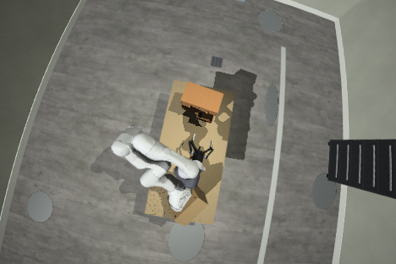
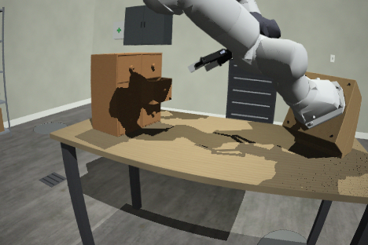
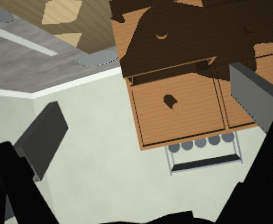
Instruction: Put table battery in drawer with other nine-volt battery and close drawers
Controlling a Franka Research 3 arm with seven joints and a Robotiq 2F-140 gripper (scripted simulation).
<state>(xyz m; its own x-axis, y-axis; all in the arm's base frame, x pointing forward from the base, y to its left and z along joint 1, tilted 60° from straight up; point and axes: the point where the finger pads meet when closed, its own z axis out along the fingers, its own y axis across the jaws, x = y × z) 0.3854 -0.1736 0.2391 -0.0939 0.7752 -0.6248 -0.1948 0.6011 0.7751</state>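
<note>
The orange-brown chest point(image 1: 202, 96) point(image 2: 104, 90) point(image 3: 137, 137) stands upright on the table. One middle-row drawer point(image 2: 166, 93) sticks out of its front, on the right in the exterior view. The upper-row drawer front point(image 3: 197, 107) above it looks flush. The wrist view is upside down and shows only a dark narrow strip of the open drawer's inside, so its contents are hidden. My gripper point(image 1: 203, 139) point(image 2: 201, 67) point(image 3: 143, 97) is wide open and empty, in the air in front of the chest, clear of the open drawer. I can make out no nine-volt battery in any view.
The wooden table point(image 1: 169, 124) point(image 2: 244, 165) carries the chest at one end and the arm's tilted wooden base block point(image 1: 192, 211) point(image 2: 351, 110) at the other. Dark shadows of the arm cover much of the chest front. A shelf rack point(image 3: 207, 165) stands farther off behind the chest.
</note>
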